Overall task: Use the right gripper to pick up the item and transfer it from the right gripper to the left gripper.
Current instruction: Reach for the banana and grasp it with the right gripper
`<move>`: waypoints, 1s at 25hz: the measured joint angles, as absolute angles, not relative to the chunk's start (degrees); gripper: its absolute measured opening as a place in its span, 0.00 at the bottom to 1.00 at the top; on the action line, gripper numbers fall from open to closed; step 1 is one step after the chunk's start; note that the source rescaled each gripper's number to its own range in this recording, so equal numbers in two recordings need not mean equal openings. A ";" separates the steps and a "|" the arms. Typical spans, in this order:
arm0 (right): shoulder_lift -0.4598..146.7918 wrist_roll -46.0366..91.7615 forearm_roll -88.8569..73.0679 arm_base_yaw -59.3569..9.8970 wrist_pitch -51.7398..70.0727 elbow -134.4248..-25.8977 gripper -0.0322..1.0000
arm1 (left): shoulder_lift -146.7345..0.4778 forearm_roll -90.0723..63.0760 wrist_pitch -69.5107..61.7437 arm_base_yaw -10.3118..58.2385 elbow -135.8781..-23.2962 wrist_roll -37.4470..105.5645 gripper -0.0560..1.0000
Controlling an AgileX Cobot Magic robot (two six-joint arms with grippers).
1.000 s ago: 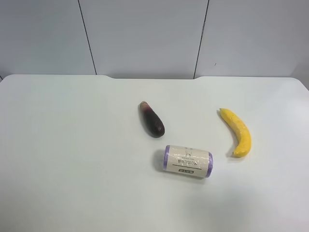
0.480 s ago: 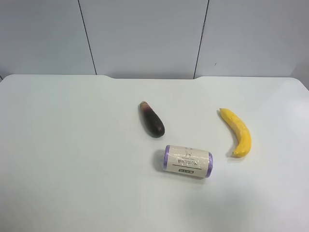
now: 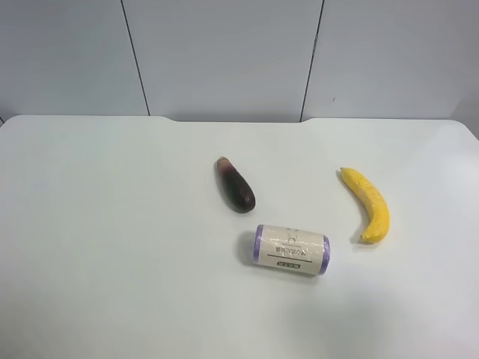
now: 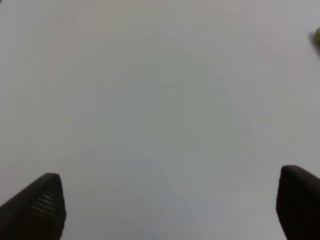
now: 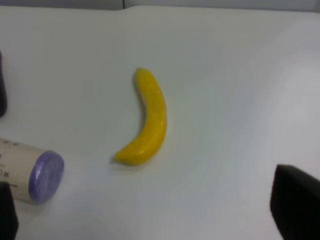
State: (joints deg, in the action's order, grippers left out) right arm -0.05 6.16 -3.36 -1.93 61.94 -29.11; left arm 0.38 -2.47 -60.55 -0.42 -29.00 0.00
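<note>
The white, smooth, matte tabletop (image 3: 112,247) with rounded far corners is carrying three things. The bulkiest is a cylindrical roll (image 3: 290,250) lying on its side, showing purple ends and a cream label with dark print and a black bar; the lettering is too small for me to read. The banana (image 3: 368,203) is lying flat on the tabletop off toward the exterior high view's right, apart from the roll, curved, yellow and slightly glossy. A stubby dark purple eggplant (image 3: 236,185) with a shiny skin is resting just beyond the roll, not touching it. The right hand (image 5: 150,207) is hanging above the tabletop with its black fingers spread wide, the banana ahead of them. The left hand (image 4: 167,202) is likewise gaping over bare tabletop, its fingertips (image 4: 42,205) showing a fine dotted grip texture.
</note>
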 joint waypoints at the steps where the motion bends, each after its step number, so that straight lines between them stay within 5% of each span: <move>1: 0.52 5.82 -3.36 -1.93 63.02 -29.64 1.00 | 0.38 -2.47 -60.55 -0.42 -29.00 0.00 0.76; 25: 67.53 -2.19 -3.26 -1.93 63.83 -51.93 1.00 | 0.38 -2.47 -60.55 -0.42 -29.00 0.00 0.76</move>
State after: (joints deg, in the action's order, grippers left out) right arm 67.53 -2.19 -3.26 -1.93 63.83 -51.93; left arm 0.38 -2.47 -60.55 -0.42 -29.00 0.00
